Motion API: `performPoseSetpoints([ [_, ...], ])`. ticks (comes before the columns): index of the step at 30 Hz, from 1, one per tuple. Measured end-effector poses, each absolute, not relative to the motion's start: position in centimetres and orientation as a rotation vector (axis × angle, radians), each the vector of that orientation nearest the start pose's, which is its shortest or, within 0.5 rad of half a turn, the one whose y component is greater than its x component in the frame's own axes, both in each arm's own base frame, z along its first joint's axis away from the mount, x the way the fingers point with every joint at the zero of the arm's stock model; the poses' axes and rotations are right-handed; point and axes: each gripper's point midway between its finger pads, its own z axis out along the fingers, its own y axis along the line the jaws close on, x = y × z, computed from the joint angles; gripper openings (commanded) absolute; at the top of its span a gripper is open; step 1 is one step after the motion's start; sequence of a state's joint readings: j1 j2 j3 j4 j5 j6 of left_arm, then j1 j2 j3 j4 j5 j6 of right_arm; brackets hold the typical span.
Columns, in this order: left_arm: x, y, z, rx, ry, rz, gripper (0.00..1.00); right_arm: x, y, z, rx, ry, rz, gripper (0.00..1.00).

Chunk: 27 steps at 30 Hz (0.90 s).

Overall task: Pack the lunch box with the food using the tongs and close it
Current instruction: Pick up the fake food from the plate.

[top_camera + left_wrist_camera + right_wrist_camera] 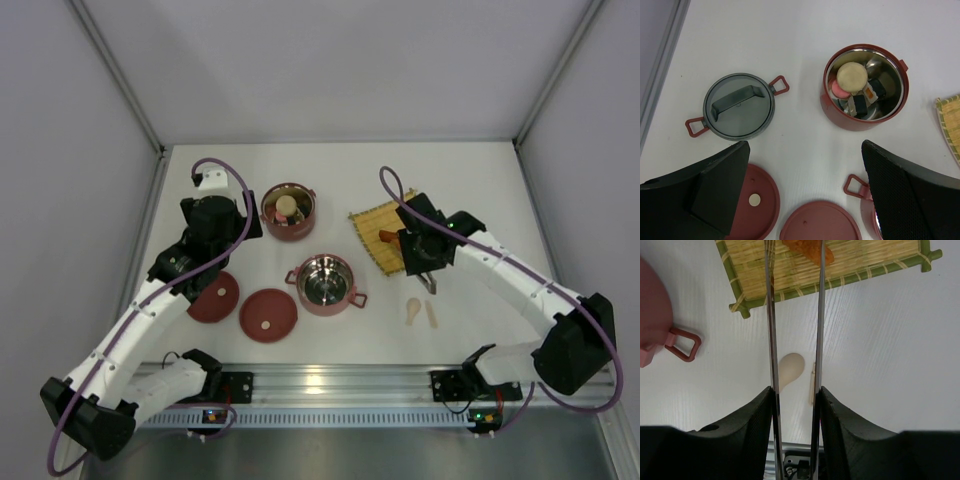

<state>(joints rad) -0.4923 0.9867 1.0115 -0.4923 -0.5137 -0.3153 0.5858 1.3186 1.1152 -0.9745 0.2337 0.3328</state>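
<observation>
The right gripper (795, 400) clamps the tongs (771, 315), arms flanking the orange piece (807, 250) on the mat (740, 307) right of the table's (330, 170) centre, apparently to pinch it; the left gripper (805, 175) hangs wide open.

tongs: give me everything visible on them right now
The long thin silver-grey metal tongs show as two narrow shiny blades, roughly parallel and apart. The right gripper is shut on them, black jaws pressing each blade from outside. They reach over the yellow woven mat, the orange food piece showing between them; tips out of frame.
</observation>
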Motion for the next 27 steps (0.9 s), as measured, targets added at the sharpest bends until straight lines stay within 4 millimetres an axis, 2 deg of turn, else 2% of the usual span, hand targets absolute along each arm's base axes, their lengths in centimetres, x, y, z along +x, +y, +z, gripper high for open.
performPoseSetpoints([
  [4,30.7,-8.0,25.9,-0.141,1.969,-0.001,0.99,23.6,12.4,13.3,-0.279,2.678,-0.049,0.37],
  [8,30.7,-8.0,25.9,-0.141,1.969,0.000,0.99,23.6,12.4,13.2,-0.287,2.681,-0.050,0.26],
  [12,30.7,-8.0,25.9,-0.141,1.969,0.000,0.99,23.9,12.6,13.6,-0.289,2.672,-0.042,0.19],
  [19,30.7,-7.9,25.9,-0.141,1.969,0.000,0.99,24.7,13.2,15.5,-0.278,2.631,-0.009,0.17],
  [27,30.7,-7.9,25.9,-0.141,1.969,0.000,0.99,25.5,13.8,19.0,-0.256,2.550,0.051,0.16],
])
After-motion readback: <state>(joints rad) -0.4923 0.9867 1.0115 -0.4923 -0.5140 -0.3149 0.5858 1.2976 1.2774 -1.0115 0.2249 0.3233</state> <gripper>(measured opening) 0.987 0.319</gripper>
